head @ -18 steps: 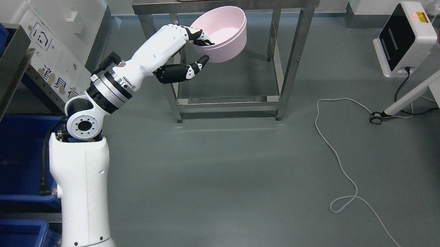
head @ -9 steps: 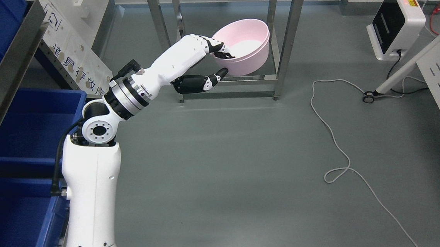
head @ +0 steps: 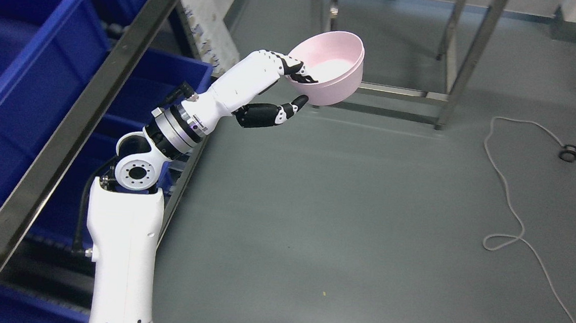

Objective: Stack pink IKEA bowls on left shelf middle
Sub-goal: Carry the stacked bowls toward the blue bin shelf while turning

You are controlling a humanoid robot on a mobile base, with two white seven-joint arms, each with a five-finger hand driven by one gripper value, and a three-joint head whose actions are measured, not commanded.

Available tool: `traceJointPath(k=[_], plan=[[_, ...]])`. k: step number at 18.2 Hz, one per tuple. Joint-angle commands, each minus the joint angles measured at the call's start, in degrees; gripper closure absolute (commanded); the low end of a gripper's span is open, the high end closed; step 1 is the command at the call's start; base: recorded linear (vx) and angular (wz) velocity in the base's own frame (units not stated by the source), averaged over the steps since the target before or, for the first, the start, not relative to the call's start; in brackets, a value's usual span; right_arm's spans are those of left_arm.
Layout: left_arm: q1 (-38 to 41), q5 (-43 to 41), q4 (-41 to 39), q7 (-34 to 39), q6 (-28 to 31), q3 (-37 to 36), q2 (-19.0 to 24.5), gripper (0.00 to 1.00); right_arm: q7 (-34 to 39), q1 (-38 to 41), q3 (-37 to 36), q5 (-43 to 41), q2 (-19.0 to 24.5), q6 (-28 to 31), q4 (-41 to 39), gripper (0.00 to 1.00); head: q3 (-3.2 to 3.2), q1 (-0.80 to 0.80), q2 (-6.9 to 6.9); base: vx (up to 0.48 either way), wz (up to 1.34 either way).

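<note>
A pink bowl (head: 337,71) hangs in the air over the grey floor, tilted with its opening toward me. My left hand (head: 297,88) is shut on its near rim: fingers (head: 297,71) hooked inside, thumb (head: 291,108) under the outside wall. The white left arm (head: 222,93) rises from the lower left. The shelf (head: 75,116) with its grey metal rail runs along the left edge, well left of the bowl. My right arm does not show.
Blue bins (head: 15,81) fill the shelf levels on the left. A steel table frame (head: 444,99) stands behind the bowl. A grey cable (head: 511,197) loops across the floor at right, near a caster (head: 567,153). The floor in the middle is bare.
The whole picture has swung right, so the camera turned toward the shelf; the bins now fill more of the left side. The hand keeps its hold on the bowl.
</note>
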Motion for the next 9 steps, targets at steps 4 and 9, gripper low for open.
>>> traceJointPath(k=[4, 9], plan=[[-3.5, 1.4, 0.0, 0.2, 0.8, -2.9, 1.0, 0.97, 0.0, 0.0, -0.6, 0.4, -1.0, 0.0, 0.0, 0.00, 0.00, 0.00, 0.00, -0.203, 1.07], [-14.9, 2.7, 0.6, 4.7, 8.8, -9.9, 1.0, 0.97, 0.0, 0.0, -0.6, 0.4, -1.0, 0.0, -0.1, 0.00, 0.00, 0.00, 0.00, -0.135, 1.24]])
